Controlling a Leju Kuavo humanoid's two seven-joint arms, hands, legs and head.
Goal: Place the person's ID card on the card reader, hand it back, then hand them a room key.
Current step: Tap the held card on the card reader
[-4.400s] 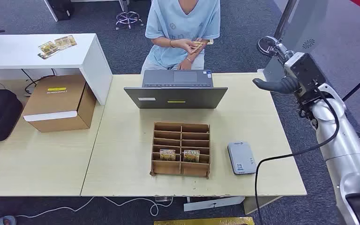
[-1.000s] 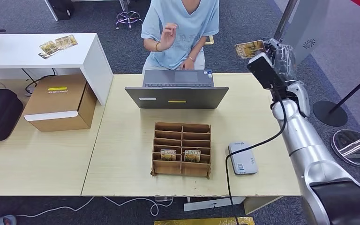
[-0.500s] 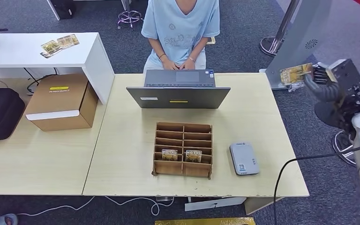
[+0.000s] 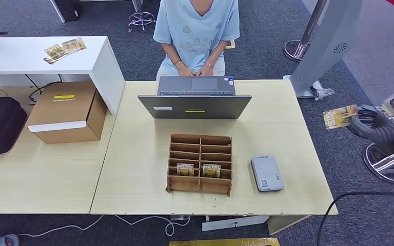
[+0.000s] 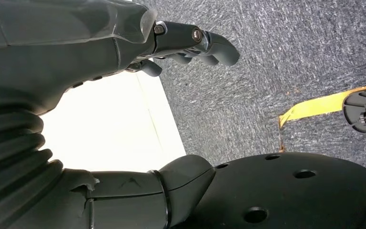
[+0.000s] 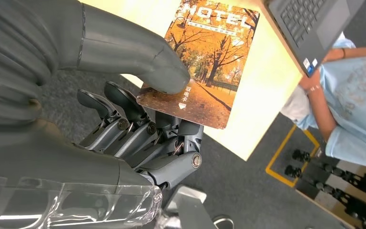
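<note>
ID card [image 4: 340, 116] — autumn-orange, printed "HOTEL" — pinched flat between right hand's [image 4: 374, 124] thumb and fingers, out past the pale wooden desk's [image 4: 287, 128] right edge, well apart from the grey slab card reader [image 4: 267, 173] — likely in transit toward it. Left hand [image 5: 190, 45] hangs, fingers curled, holding nothing.

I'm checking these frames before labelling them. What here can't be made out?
- Card in the right hand: the thumb covers one corner in the right wrist view; its print is too small to read in the head view.
- Two cards in the wooden rack: the slot walls hide their lower parts, head view.
- Laptop screen: faces away from the head camera.
- Left hand: partly hidden behind its own cover, left wrist view.
</note>
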